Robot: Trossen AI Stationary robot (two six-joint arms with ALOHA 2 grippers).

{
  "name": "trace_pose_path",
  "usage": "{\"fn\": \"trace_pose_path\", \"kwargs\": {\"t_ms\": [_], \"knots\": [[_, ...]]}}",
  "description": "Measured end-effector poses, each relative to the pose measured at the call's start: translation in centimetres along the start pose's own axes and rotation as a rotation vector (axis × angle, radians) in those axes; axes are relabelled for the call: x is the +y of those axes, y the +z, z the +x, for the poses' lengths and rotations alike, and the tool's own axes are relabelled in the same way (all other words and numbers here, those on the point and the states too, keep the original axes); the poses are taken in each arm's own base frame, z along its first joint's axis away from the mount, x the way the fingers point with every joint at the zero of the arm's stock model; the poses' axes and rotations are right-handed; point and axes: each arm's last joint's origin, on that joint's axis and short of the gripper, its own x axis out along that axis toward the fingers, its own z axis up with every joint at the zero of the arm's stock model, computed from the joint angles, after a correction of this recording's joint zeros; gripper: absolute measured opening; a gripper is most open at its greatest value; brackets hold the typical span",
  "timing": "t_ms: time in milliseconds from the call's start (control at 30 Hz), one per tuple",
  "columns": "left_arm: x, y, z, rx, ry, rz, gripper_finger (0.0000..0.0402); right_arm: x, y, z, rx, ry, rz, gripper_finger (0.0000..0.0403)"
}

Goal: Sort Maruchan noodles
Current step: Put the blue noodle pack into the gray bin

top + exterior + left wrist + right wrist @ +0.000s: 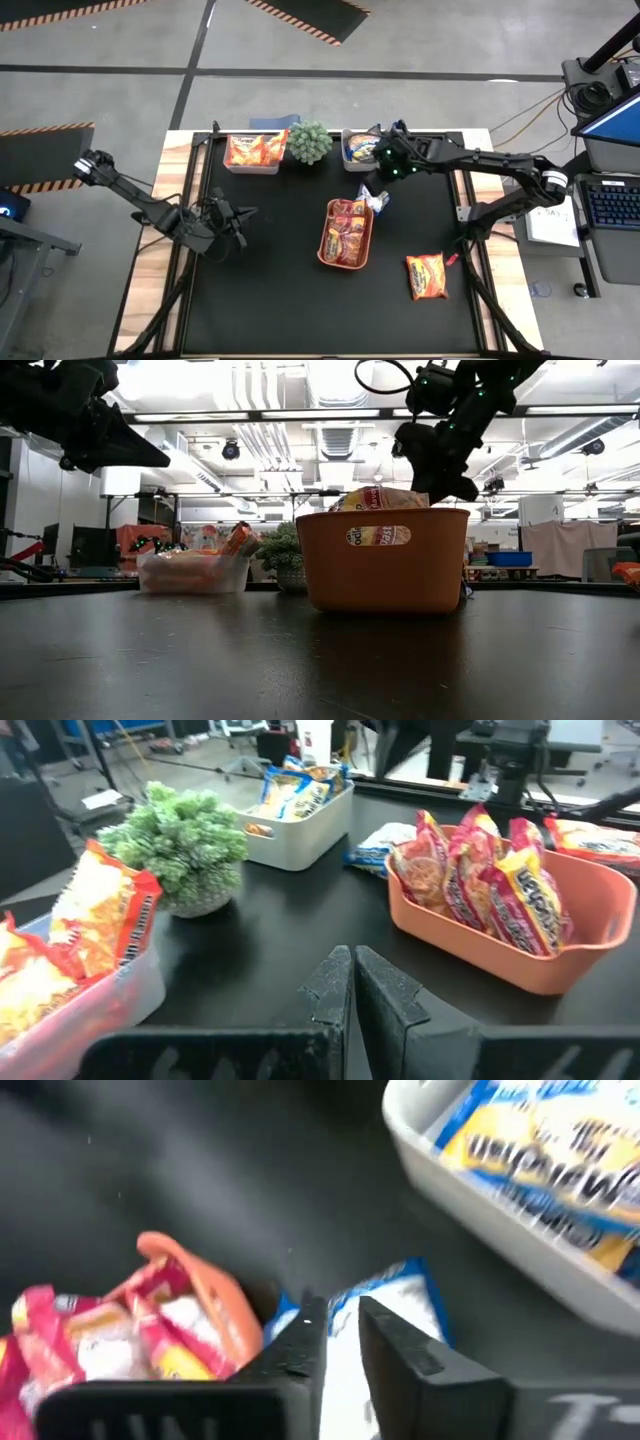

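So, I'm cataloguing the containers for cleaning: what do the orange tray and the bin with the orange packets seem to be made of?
The orange tray looks like opaque moulded plastic, smooth with a dull sheen, rounded corners and an oval handle cut-out in its wall. The bin with the orange packets looks like clear or frosted plastic, since its contents show dimly through the wall. Neither can be confirmed beyond its look.

Two slim matte-black jointed arms, the right one lit by small green lights beside its blocky two-fingered black hand (383,172).
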Motion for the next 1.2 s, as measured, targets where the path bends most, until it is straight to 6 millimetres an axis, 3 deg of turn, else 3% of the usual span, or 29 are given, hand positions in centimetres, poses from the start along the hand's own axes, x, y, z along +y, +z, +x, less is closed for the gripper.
{"fn": "trace_pose_path", "kwargs": {"t_ms": [433,667,1033,1200], "knots": [[0.0,0.2,0.1,-0.035,0.053,0.018,0.0000,0.4,-1.4,0.1,0.109,-0.041,0.099,0.0249],[0.0,0.2,0.1,-0.036,0.054,0.018,0.0000,0.7,-1.8,1.8,0.117,-0.147,0.158,0.0342],[0.0,0.2,0.1,-0.036,0.053,0.017,0.0000,1.4,-3.0,4.6,0.128,-0.285,0.221,0.0363],[0.0,0.2,0.1,-0.036,0.053,0.025,0.0000,1.7,-4.5,5.5,0.238,-0.352,0.184,0.0364]]}}
